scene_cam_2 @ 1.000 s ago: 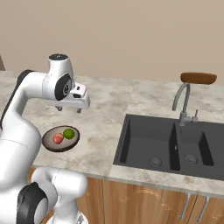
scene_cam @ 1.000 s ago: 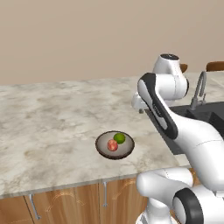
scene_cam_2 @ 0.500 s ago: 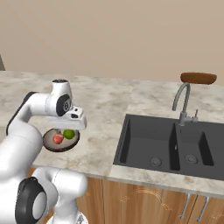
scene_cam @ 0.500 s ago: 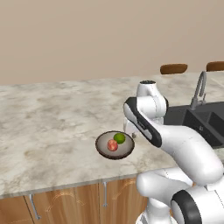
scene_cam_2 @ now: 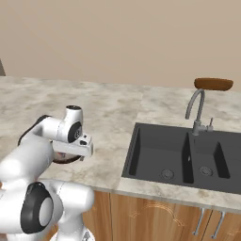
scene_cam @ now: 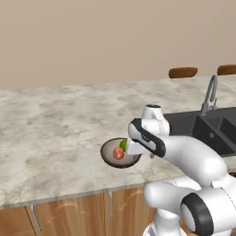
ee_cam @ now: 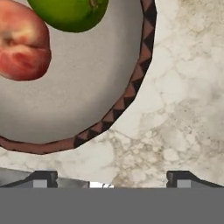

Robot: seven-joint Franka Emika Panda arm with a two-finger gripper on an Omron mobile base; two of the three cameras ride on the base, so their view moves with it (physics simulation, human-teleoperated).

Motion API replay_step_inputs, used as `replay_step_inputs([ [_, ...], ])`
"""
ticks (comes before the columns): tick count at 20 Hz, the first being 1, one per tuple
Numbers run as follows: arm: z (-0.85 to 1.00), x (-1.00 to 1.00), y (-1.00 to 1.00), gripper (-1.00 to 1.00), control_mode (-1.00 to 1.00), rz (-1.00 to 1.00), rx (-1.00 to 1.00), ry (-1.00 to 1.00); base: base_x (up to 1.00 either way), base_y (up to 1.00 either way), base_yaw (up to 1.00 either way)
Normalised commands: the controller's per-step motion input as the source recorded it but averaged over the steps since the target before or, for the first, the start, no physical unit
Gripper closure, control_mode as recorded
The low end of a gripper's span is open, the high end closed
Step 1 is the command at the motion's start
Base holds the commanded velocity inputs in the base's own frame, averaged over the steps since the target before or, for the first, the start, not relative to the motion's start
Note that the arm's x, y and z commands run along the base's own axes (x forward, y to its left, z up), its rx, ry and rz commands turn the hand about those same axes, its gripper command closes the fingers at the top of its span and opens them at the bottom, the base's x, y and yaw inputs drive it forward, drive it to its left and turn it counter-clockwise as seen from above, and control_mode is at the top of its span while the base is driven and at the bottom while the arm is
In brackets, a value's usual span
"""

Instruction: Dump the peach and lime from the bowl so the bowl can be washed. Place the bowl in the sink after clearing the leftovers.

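Reaching for bowl (ee_cam: 78, 92) rim: hand (ee_cam: 111, 177) open over desk (ee_cam: 183, 87), peach (ee_cam: 22, 41) and lime (ee_cam: 70, 11) inside. Next: shift onto rim, clamp.

Pretty standard Franka look: glossy white rounded arm (scene_cam: 184, 154) links with dark, almost black bands at the joints. There's a round black cap on top of the wrist, and the end effector (ee_cam: 111, 177) has two small dark grey blocky fingertips (ee_cam: 43, 177).
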Motion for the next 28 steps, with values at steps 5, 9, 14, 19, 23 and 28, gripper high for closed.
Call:
replay_step_inputs([
  [5, -0.2, 0.48, 0.29, -1.0, -1.0, -0.01, 0.0, 0.0, 0.0, 0.0, 0.0],
  [9, -0.2, 0.36, 0.05, -1.0, -1.0, -0.02, 0.08, 0.0, 0.0, 0.0, 0.0],
  [14, -0.39, 0.18, 0.0, -1.0, -1.0, -0.05, 0.15, 0.0, 0.0, 0.0, 0.0],
  [19, -0.02, 0.02, 0.0, 1.0, -1.0, 0.0, 0.03, 0.0, 0.0, 0.0, 0.0],
  [23, 0.04, -0.07, 0.0, 1.0, -1.0, -0.02, 0.03, -0.05, 0.0, 0.0, 0.0],
  [28, 0.43, -0.33, -0.12, 1.0, -1.0, -0.16, 0.1, -0.17, 0.0, 0.0, 0.0],
])
